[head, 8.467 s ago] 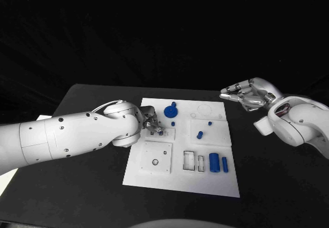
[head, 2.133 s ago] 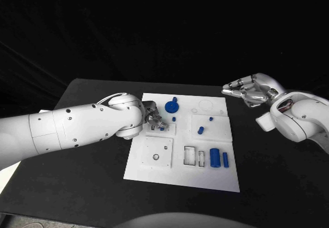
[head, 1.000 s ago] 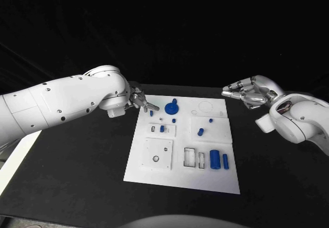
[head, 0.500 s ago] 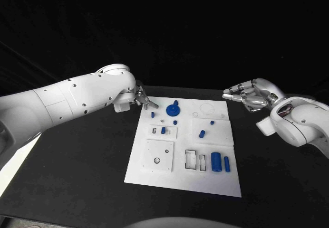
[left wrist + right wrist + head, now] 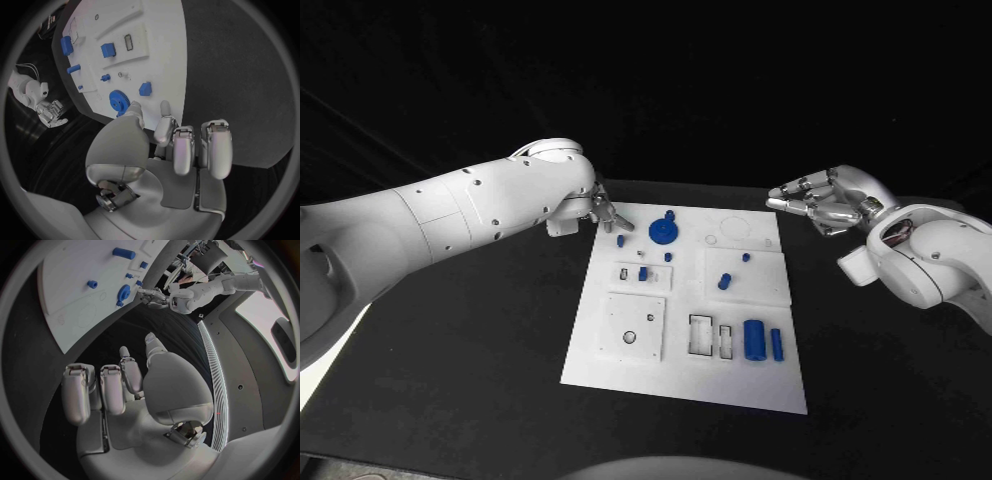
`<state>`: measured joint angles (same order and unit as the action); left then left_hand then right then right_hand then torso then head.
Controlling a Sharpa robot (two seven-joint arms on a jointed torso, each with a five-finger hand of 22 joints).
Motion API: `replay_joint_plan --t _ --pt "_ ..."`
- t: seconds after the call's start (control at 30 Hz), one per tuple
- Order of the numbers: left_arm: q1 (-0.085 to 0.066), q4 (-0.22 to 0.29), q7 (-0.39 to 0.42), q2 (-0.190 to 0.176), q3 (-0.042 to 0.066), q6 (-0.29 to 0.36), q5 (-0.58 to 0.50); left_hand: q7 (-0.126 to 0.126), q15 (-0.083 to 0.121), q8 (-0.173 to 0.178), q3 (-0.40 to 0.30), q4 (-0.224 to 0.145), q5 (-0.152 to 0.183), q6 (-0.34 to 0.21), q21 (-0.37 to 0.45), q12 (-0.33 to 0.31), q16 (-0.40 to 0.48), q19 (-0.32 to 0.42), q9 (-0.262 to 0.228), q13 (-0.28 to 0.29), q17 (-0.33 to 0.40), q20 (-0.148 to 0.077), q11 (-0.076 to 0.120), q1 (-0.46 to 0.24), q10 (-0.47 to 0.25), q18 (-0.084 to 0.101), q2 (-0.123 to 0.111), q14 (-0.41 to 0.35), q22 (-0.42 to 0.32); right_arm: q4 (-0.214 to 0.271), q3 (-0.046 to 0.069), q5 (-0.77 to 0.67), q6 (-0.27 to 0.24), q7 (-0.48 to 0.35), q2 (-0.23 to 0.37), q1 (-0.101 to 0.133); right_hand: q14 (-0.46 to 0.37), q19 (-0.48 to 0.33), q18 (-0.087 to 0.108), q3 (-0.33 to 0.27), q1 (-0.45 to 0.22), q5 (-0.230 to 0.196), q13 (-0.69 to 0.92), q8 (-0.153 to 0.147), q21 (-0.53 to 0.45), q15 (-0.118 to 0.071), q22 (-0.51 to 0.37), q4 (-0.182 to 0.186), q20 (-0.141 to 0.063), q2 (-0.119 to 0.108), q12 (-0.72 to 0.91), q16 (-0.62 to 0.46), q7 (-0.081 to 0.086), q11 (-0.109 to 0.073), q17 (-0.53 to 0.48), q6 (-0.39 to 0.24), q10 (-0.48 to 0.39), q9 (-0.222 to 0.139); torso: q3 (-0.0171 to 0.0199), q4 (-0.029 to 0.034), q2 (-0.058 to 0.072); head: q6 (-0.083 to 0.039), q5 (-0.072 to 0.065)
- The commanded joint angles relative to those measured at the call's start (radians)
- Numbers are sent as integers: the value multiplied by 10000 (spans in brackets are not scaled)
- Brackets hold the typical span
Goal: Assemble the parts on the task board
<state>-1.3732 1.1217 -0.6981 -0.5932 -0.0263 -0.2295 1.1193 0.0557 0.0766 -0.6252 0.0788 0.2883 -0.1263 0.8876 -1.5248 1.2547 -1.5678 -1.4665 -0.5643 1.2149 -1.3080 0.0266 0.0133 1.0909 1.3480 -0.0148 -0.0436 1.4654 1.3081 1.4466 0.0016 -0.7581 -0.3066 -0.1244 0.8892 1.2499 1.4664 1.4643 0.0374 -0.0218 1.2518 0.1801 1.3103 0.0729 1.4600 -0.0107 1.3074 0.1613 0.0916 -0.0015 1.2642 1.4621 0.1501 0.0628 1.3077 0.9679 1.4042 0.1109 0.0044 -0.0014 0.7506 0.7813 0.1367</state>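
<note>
Head view shows the task board [image 5: 733,385] lying flat on the black table [image 5: 473,380], its long side running away from the robot. On the board, a blue gear [image 5: 662,232] sits near the far edge, a small blue block [image 5: 643,273] stands in a raised plate beside an unfilled slot, a blue peg [image 5: 723,283] lies on the plate to its right, and a large blue cylinder [image 5: 751,339] with a thinner blue bar [image 5: 775,345] just beside it rests near the board's right edge. Left wrist view adds detail that the head view lacks: the left hand [image 5: 178,150] holds nothing, its fingers [image 5: 215,147] partly curled and slightly apart, with the fingertips above the board's far corner, near the gear [image 5: 119,101] and a small blue part [image 5: 145,89] but apart from both. In the head view this left hand [image 5: 606,213] hovers at the board's far left corner. Right wrist view shows the right hand [image 5: 115,387] with fingers bent inward and nothing between them, well apart from the board [image 5: 75,305]. In the head view the right hand [image 5: 822,204] hangs off the board's far right corner.
</note>
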Motion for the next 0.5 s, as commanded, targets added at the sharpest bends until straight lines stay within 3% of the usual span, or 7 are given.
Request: replay_joint_plan --t 0.03,0.5 --pt "5 -21 114 30 -14 -415 102 -13 4 -28 47 8 28 105 -37 49 -30 -830 20 22 -2628 53 22 90 65 6 19 1054 2042 -6 2 -15 125 -38 -15 -8 653 -59 130 -76 -24 64 465 -22 -51 -27 270 7 -7 57 -43 -38 4 9 877 -59 -60 14 5 4 -3 16 -3" --pt "16 112 198 11 -34 -500 -27 -87 58 -139 82 16 23 332 -80 162 -30 -853 44 123 -2628 9 82 123 167 20 76 1054 2103 -33 2 -15 153 -36 -50 -12 653 -59 130 -76 -24 64 465 -22 -51 -27 270 7 -7 57 -43 -38 4 9 877 -59 -60 14 19 -3 -14 15 18"
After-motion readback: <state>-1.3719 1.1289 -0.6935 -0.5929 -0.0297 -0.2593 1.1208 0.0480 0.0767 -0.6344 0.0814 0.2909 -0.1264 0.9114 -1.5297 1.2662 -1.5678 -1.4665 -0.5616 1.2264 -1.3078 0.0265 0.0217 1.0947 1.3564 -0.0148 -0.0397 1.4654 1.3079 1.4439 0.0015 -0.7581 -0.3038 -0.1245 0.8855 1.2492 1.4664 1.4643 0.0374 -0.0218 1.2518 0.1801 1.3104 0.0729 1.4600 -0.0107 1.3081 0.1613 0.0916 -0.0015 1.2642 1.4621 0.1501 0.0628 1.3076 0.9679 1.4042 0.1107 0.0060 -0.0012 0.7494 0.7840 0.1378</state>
